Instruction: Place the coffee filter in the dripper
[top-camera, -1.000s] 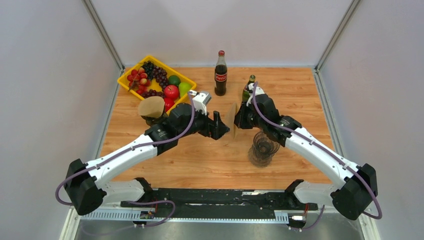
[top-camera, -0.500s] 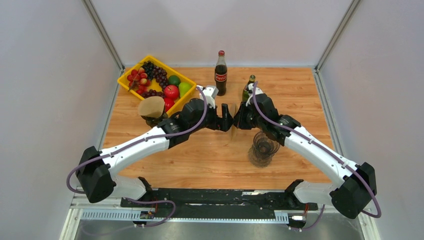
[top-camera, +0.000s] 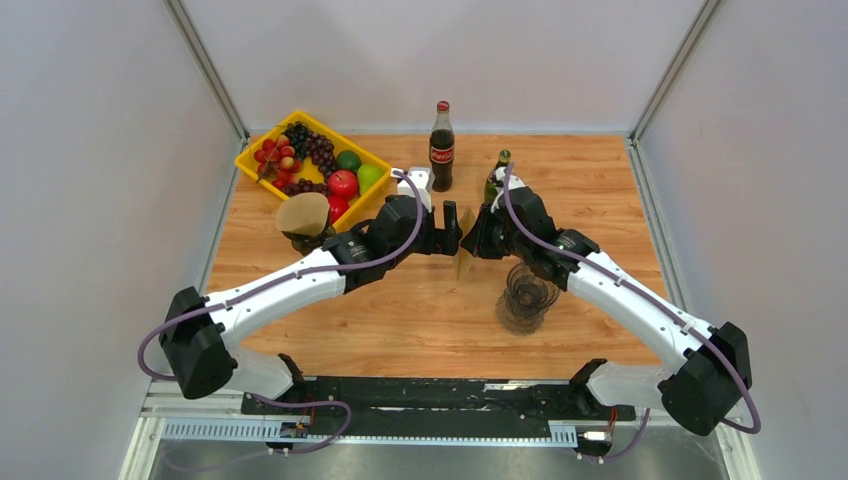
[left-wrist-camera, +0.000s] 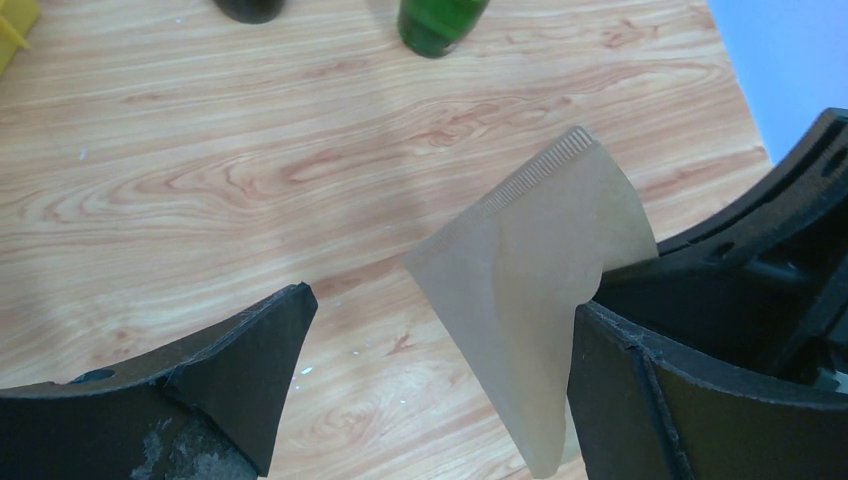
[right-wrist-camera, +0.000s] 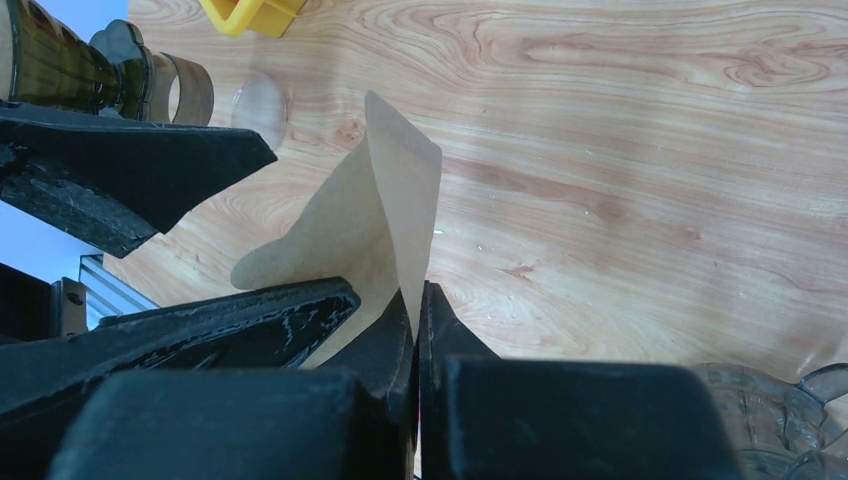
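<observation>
Step in hand: I judge this to be a mid-air pass or opening of the filter between the two arms. The filter is not yet in the dripper.

Filter: the folded brown paper coffee filter (left-wrist-camera: 530, 290) hangs flat above the wooden table (top-camera: 600, 180) in the middle of the scene, clear of the surface.

Right pincer: the right pincer (right-wrist-camera: 418, 300) is pressed together on one edge of the filter, and the paper fans out beyond its tips.

Left pincer: the left pincer (top-camera: 452, 225) is spread wide with the filter standing between its fingers, close to one of them. I cannot tell whether that finger touches the paper.

Arm pose: both arms reach far and inward, so the two wrists face each other nose to nose over the middle of the table.

Dripper: the clear ribbed glass dripper (top-camera: 525, 295) stands upright and empty, nearer than the filter and to its right, beneath the right forearm.

Next move: I would close the left pincer on the free side of the paper without crumpling it. The cone then has to be spread open and brought point down over the dripper mouth.

Risk: the thin paper may fold or slip if both pincers pull at once.
</observation>
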